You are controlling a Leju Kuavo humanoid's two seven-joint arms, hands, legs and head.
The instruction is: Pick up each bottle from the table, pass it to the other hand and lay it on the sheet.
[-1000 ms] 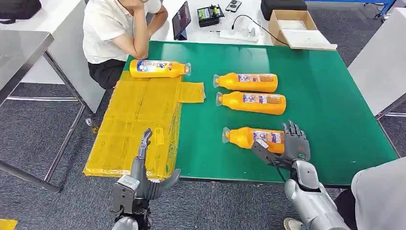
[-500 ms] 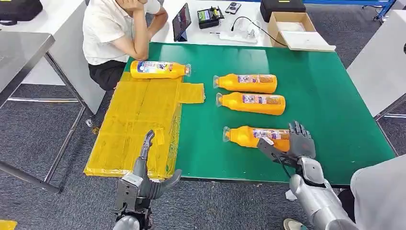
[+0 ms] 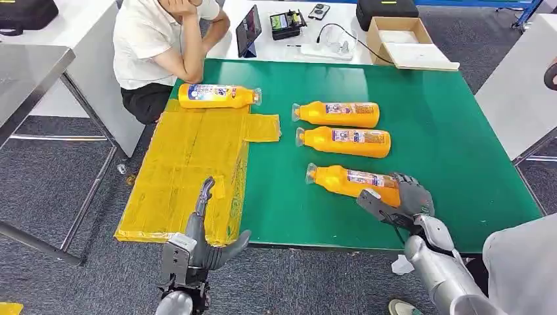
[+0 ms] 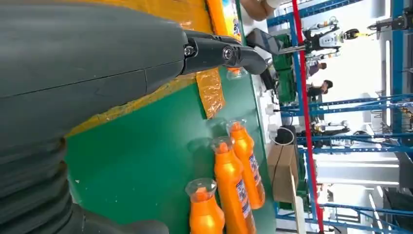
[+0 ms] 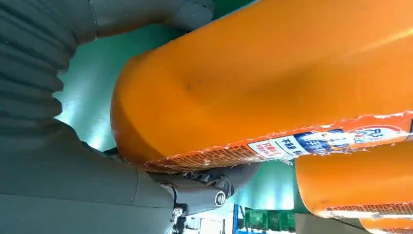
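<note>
Head view, from left to right: the left hand [image 3: 209, 231] hangs at the desk's near edge over the yellow sheet [image 3: 190, 167], fingers apart and holding nothing; one bottle [image 3: 219, 95] lies on the sheet's far end. Two more bottles [image 3: 341, 114] lie side by side on the green desk [image 3: 453, 131]; the nearest bottle [image 3: 348, 181] lies tilted, its base wrapped by the right hand [image 3: 402, 200], thumb on the near side and fingers on the far side.
</note>
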